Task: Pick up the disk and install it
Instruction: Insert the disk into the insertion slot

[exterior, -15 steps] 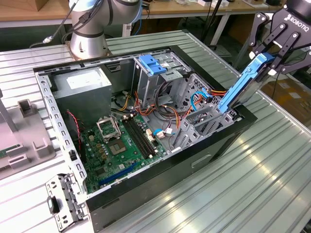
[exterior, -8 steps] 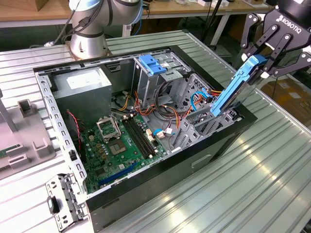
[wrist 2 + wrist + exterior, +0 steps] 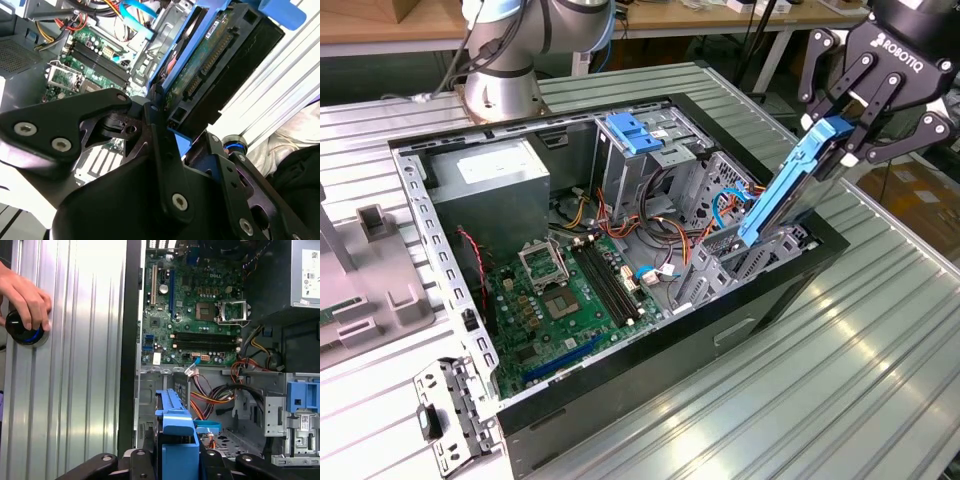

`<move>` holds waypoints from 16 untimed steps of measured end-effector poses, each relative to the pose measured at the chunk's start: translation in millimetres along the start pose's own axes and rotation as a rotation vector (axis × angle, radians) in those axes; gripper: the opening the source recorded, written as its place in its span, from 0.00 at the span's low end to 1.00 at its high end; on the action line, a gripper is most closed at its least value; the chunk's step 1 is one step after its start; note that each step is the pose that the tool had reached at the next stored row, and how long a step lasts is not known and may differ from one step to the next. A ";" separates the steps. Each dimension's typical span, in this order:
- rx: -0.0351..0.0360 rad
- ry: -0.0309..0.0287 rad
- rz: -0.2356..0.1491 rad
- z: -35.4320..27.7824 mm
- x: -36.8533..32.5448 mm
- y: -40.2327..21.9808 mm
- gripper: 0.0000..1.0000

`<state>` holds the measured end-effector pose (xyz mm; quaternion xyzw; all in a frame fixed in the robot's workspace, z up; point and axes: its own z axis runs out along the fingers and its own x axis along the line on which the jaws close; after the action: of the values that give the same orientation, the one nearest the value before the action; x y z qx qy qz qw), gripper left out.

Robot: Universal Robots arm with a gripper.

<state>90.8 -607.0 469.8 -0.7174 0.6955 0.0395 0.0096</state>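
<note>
The hand (image 3: 842,138) is clamping the disk (image 3: 782,190) by its upper end, holding it about upright, lower end inside the computer case (image 3: 620,390). Installing seems under way, and seating is calling for straight rail alignment.

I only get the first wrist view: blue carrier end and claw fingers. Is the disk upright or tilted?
Observer: About upright. In the exterior view the claw grips the disk by its upper end; the lower end dips into the case at the exterior view's right.
Operator: Which face is toward the second wrist camera?
Observer: The circuit-board side, with the connector showing.
Operator: Arm base?
Observer: The arm base stands on the table beyond the case, near the power-supply box.
</note>
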 end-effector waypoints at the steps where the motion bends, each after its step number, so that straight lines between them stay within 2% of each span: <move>1: 0.0001 -0.0001 0.001 0.3 -0.7 2.0 0.37; 9: 0.0010 -0.0006 0.014 3.6 -7.5 10.6 0.37; 11: 0.0011 -0.0005 0.016 5.2 -9.6 10.7 0.37; 16: 0.0011 -0.0006 0.016 15.0 -10.4 13.9 0.37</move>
<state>75.9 -596.1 456.1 -0.7118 0.7012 0.0394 0.0099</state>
